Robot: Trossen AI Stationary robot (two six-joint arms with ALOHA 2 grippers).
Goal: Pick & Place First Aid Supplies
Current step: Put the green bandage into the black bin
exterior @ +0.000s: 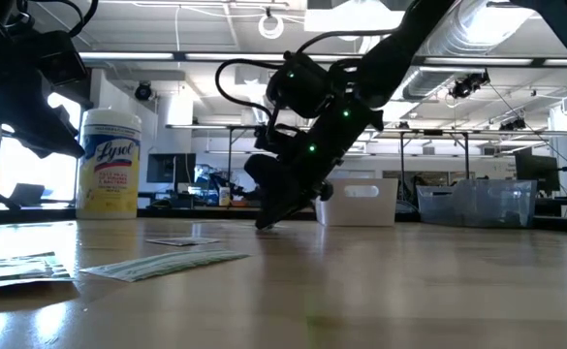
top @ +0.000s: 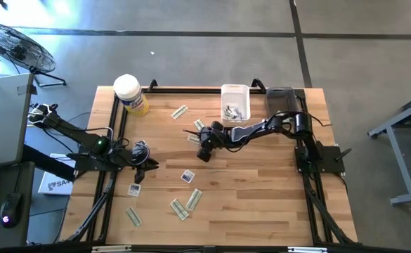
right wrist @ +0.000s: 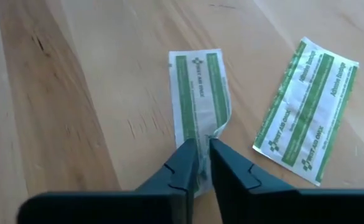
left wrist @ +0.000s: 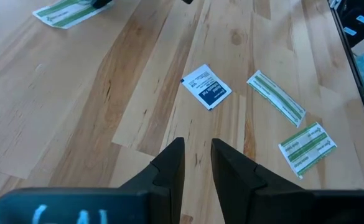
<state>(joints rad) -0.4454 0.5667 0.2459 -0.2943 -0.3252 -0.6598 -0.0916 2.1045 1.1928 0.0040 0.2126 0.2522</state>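
Fingers of the right claw (right wrist: 204, 155) were pinched on the near end of a narrow green-and-white paper strip packet (right wrist: 198, 93), whose thin wrapper crinkled where the tips met it; the rest of the strip lay flat on the pale wooden plank surface (right wrist: 94, 74), running away from the tips. Just beside it lay a second green-and-white strip packet (right wrist: 306, 112), wider-looking, flat and angled, not touching the first. Seen from above, this claw (top: 205, 151) was down at mid-surface, its dark arm reaching in from the right edge.

Nearer the front edge, the left claw (left wrist: 197, 163) hung above the boards with its two dark fingers almost together and nothing between them. Ahead of it a small square white packet with a blue panel (left wrist: 206, 86) lay flat, well apart from the tips, and off to one side lay two more thin green-striped strip packets (left wrist: 276, 98) (left wrist: 307, 148). From overhead, other flat packets were scattered along the front of the surface (top: 184, 206).

Farther back stood a white rectangular plastic bin (top: 235, 102) holding a few small items, a clear open plastic box (top: 281, 98) beside it, and at the far left corner an upright yellow cylindrical wipes tub with a white lid (top: 131, 94).
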